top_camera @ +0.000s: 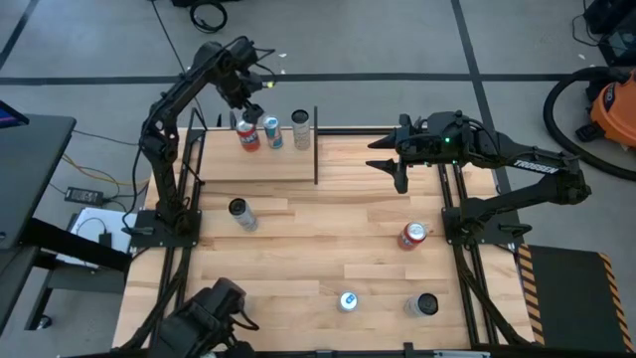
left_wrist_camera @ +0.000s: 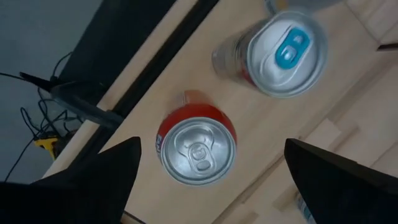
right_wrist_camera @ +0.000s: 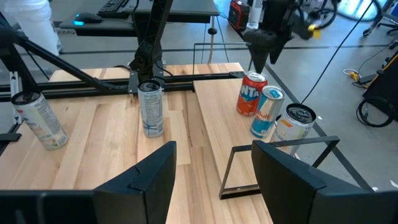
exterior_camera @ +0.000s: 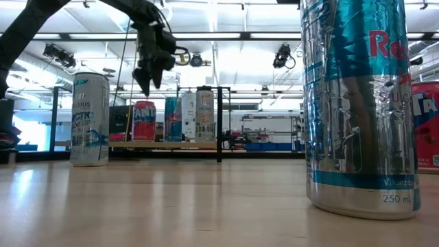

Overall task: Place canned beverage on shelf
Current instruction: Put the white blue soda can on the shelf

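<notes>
Directly under the left gripper [top_camera: 250, 111] stands the red can [top_camera: 247, 136], upright on the shelf [top_camera: 214, 164], its long axis vertical and its silver top facing up between the two fingers. Those fingers are spread wide and hang clear above the can, touching nothing. Judging from this, the can is already set down and the arm only has to lift straight up without clipping it.

Going left to right along the shelf, the red can comes first, then a blue-and-silver can [top_camera: 272, 133] just beside it, then a pale can [top_camera: 300, 129] next to the black upright rod. In the low view the red can's label reads "FANTA", partly cut off.

Out on the surface, a silver can [top_camera: 241, 213] stands near the left arm's base; its lettering looks like "Celsius", though I cannot be sure. Farther right are a can [top_camera: 347, 300] with a blue tab, marked "250 mL" with the start of a red word in the low view, a dark-topped can [top_camera: 424, 304] and another red can [top_camera: 411, 235].

The right gripper [top_camera: 395, 167] waits above the surface, right of the shelf, its fingers part-way apart and empty. It is nearer to those loose cans.
</notes>
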`<action>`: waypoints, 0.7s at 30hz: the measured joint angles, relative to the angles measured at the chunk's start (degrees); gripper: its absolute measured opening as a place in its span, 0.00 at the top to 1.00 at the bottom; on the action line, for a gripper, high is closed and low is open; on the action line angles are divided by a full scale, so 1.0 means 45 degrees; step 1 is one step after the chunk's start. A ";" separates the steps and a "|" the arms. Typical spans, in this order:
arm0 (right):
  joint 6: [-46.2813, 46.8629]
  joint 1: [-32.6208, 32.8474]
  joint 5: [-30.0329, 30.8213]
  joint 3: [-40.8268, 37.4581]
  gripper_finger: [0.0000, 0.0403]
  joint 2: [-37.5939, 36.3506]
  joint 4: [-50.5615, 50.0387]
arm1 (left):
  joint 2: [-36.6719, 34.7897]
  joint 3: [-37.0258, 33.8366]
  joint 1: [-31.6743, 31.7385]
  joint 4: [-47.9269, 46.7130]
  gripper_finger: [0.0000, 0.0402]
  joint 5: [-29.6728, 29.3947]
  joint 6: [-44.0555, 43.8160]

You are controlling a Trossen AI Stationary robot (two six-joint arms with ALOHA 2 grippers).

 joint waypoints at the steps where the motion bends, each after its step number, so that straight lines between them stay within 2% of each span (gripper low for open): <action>1: 0.0000 0.0001 0.0000 0.0000 0.46 0.0001 0.0000 | -0.0005 0.0160 0.0000 -0.0062 0.01 0.0004 -0.0196; 8: -0.0002 0.0002 0.0000 0.0000 0.46 -0.0001 0.0000 | -0.0188 0.0763 -0.0255 -0.0726 0.01 0.0019 -0.0989; 12: -0.0002 0.0004 -0.0002 0.0000 0.46 -0.0001 0.0002 | -0.0601 0.0766 -0.0582 -0.0730 0.01 0.0725 -0.1376; 16: -0.0001 0.0000 0.0000 0.0000 0.46 0.0001 0.0005 | -0.0966 0.0763 -0.1188 -0.0728 0.01 0.1268 -0.1484; 21: 0.0000 0.0000 0.0000 0.0000 0.46 -0.0003 0.0005 | -0.1367 0.0763 -0.2128 -0.0733 0.01 0.1329 -0.1329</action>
